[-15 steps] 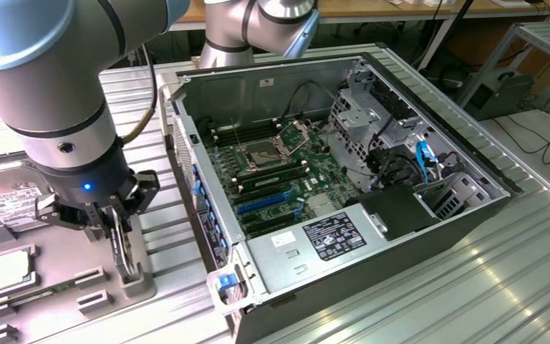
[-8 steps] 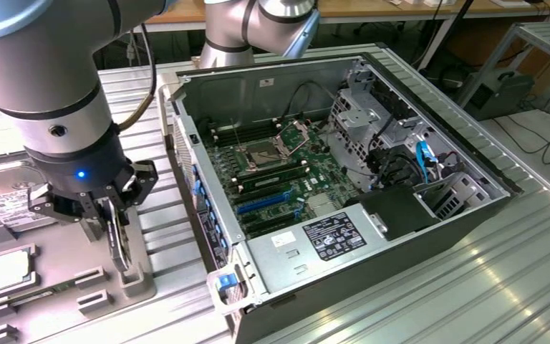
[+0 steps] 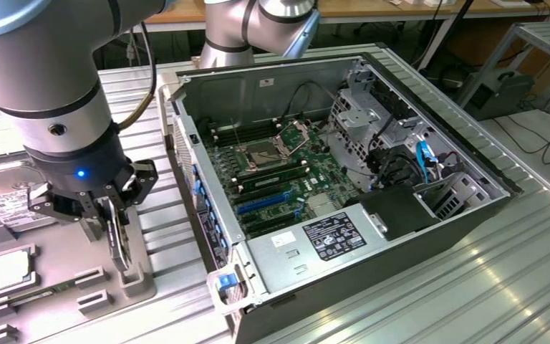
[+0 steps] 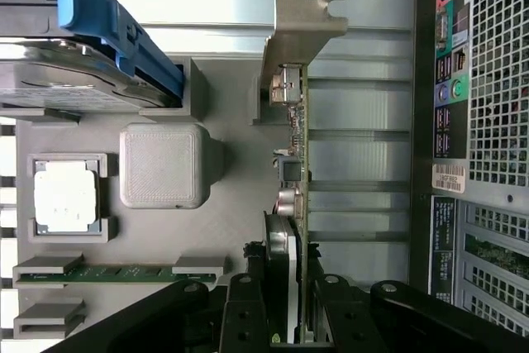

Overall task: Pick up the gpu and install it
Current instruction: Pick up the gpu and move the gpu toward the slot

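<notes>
- The gripper is clamping its fingers on the gpu, in the exterior view's lower left.
- The gpu is standing edge-on over the grey tray, its silver bracket pointing away from the fingers.
- The open computer case is lying beside the tray, mid-frame.

The arm is silver-grey — its tool black, with a blue light.

From where I steer, my gripper grips the gpu. In the exterior view the open computer case walls off three o'clock, the grey tray blocks six and the hard drive sits at nine. Twelve o'clock is taken up by my own arm.
</notes>
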Robot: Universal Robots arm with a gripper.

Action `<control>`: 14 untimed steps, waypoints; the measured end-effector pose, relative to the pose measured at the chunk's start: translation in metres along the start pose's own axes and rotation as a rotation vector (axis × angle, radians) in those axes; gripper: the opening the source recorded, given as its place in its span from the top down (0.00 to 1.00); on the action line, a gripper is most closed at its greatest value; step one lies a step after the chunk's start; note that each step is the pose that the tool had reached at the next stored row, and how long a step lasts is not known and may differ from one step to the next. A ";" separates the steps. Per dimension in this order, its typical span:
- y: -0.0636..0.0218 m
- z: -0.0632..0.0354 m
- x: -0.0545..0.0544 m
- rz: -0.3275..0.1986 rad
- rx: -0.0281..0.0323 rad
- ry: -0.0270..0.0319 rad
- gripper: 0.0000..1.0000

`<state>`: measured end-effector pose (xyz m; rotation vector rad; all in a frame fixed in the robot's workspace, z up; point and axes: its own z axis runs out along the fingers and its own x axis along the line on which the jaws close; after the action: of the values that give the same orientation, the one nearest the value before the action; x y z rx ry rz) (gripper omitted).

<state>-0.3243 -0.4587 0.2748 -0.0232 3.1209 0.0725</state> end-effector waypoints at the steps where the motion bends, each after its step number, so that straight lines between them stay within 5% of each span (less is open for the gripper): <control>1: 0.0000 -0.0002 0.000 0.000 0.0000 -0.0001 0.72; 14: 0.0005 -0.0106 0.000 0.000 0.0000 0.0000 0.72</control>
<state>-0.3243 -0.4587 0.2855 -0.0231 3.1209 0.0726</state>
